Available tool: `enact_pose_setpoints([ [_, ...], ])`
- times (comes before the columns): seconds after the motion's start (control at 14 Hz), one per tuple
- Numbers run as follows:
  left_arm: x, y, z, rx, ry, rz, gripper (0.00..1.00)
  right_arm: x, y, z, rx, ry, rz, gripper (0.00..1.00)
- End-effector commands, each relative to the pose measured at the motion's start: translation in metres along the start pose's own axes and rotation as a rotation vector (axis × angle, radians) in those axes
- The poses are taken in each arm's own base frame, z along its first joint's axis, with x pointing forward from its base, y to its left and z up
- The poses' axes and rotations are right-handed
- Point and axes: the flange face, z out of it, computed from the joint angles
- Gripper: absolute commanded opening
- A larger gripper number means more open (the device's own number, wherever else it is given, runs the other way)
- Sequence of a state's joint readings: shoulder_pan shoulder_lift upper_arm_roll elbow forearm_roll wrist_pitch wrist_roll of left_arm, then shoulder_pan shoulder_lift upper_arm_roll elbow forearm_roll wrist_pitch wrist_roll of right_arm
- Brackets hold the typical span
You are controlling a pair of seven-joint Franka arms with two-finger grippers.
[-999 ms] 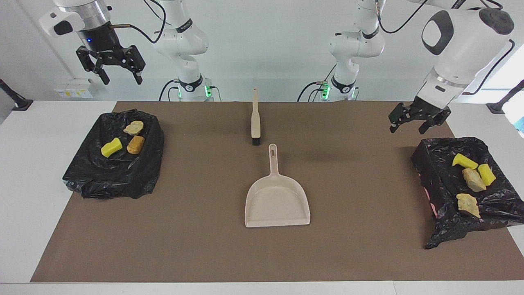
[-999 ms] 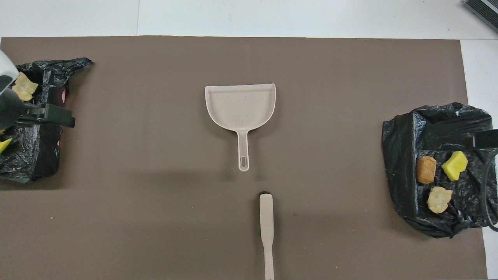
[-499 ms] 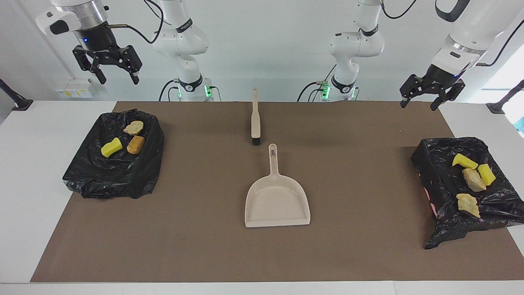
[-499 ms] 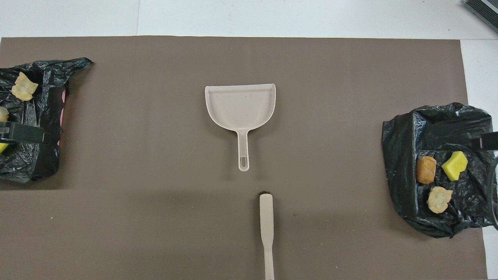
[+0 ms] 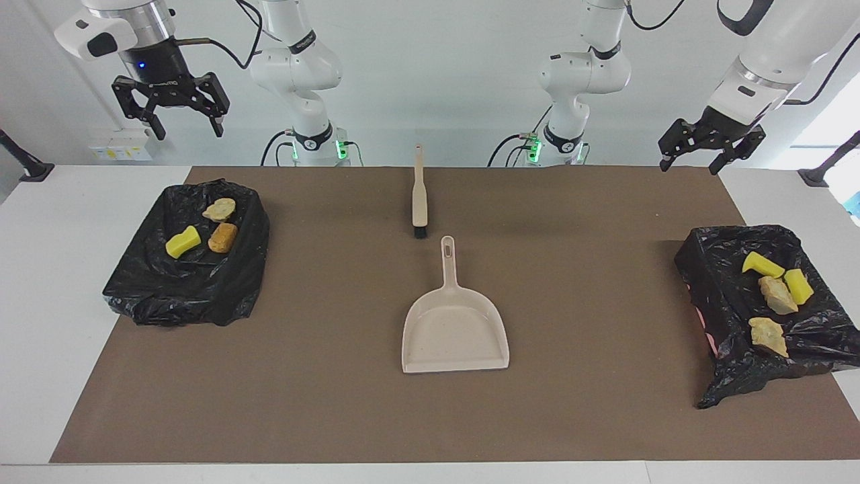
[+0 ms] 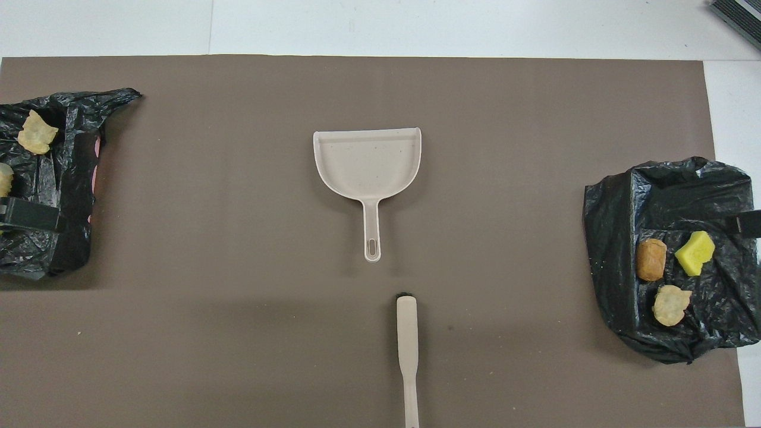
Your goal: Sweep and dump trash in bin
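The trash lies in two black-bagged bins. In the bin (image 5: pixel 134 289) at the right arm's end are a yellow wedge (image 5: pixel 183 242), a tan lump (image 5: pixel 220 209) and a brown lump (image 5: pixel 223 236). The bin (image 5: pixel 705 262) at the left arm's end holds two yellow wedges (image 5: pixel 761 264) and two tan lumps (image 5: pixel 777 294). My right gripper (image 5: pixel 188 128) hangs open and empty high above the table's edge by its bin. My left gripper (image 5: pixel 691 165) is also open and empty, raised over the mat's corner near its bin.
A beige dustpan (image 5: pixel 455 323) lies empty mid-mat, its handle pointing toward the robots. A beige brush (image 5: pixel 419 195) lies just nearer the robots, bristles toward the dustpan's handle. The brown mat (image 5: pixel 322 403) covers most of the white table.
The left gripper has risen and drawn back from just above its bin's edge. The right gripper has turned slightly. Trash, dustpan and brush have not moved.
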State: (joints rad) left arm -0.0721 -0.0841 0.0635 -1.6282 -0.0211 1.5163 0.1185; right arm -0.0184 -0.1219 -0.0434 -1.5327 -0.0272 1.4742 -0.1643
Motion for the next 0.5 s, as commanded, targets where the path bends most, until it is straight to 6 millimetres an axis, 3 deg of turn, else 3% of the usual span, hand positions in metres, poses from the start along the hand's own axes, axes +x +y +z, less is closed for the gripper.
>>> enact_pose_setpoints([
  [0.0,-0.0014,-0.0019,-0.0051,0.016,-0.007,0.012,1.0,-0.0033,-0.0015,-0.0005,-0.009,0.003,0.014,1.0],
  [0.43,-0.0031,-0.0042,-0.0039,0.016,-0.009,0.005,1.0,-0.004,-0.0052,-0.0055,-0.005,0.013,0.008,1.0],
])
